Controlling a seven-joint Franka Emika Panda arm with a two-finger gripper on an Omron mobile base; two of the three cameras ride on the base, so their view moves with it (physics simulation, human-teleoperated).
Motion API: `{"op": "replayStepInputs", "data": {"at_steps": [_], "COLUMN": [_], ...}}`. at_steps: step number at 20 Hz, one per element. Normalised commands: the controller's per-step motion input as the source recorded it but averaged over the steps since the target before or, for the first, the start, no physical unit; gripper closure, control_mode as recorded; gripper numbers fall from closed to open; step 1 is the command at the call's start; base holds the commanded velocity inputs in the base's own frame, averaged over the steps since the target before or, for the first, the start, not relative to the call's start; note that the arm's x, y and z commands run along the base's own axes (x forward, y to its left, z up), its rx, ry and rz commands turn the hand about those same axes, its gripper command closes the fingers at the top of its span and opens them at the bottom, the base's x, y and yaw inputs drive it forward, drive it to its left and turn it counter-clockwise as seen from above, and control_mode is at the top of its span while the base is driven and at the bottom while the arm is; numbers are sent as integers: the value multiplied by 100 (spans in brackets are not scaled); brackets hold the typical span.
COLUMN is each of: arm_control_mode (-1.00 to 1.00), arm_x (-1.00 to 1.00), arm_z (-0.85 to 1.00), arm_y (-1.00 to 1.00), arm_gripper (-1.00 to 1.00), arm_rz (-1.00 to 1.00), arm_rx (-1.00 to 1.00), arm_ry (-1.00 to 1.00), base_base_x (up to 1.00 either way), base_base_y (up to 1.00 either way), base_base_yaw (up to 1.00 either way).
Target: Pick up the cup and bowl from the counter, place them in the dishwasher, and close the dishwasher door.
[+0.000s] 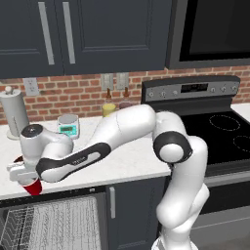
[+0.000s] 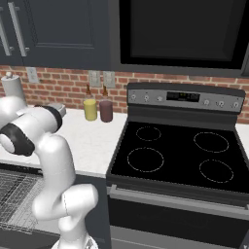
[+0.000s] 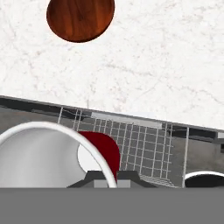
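— White marble counter (image 1: 132, 161) from my left base view: what's the gripper (image 1: 24, 176) got?
— Jaws clamped on the cup (image 1: 33, 186), mouth up, at the counter's front edge above the dishwasher (image 1: 53, 222) rack.
— Hand view?
— Cup rim close, white inside bare; bowl (image 3: 80, 18) on the counter beyond. I read no writing.

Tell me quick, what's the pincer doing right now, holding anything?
Pincer: closed on the rim of the red cup, held over the counter's front edge above the open dishwasher.
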Motion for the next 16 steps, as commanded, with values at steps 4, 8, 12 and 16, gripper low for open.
{"op": "replayStepInputs", "data": {"at_steps": [4,8,12,16], "arm_control_mode": [-100,-100,-100,-100], "arm_x": [-41,-19,-22,-25], "arm_z": [7,0,0,0], "arm_y": [-31,-43,-37,-24], "arm_gripper": [100,100,100,100], "arm_rz": [-5,-8,-10,-7], "arm_rx": [7,8,8,7], "arm_ry": [-2,0,0,0], "base_base_x": [0,0,0,0], "base_base_y": [0,0,0,0], "base_base_yaw": [0,0,0,0]}}
